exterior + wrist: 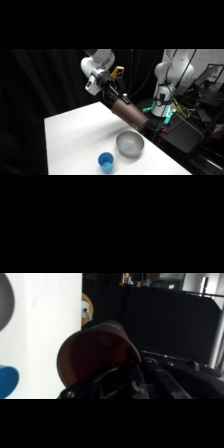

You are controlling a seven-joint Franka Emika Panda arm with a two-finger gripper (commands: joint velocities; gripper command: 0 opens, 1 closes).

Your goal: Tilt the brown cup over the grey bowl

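The gripper (117, 97) grasps the brown cup (130, 114) tilted steeply, base down toward the grey bowl (130, 144), mouth up at the gripper.

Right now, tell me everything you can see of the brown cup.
The brown cup is a dark reddish-brown tapered tumbler, plastic by its look, wider at the rim. It is held off the table in the gripper, tilted far over, its base end pointing down toward the grey bowl below it. Nothing else touches it. The wrist view looks at it close up; any contents cannot be made out.
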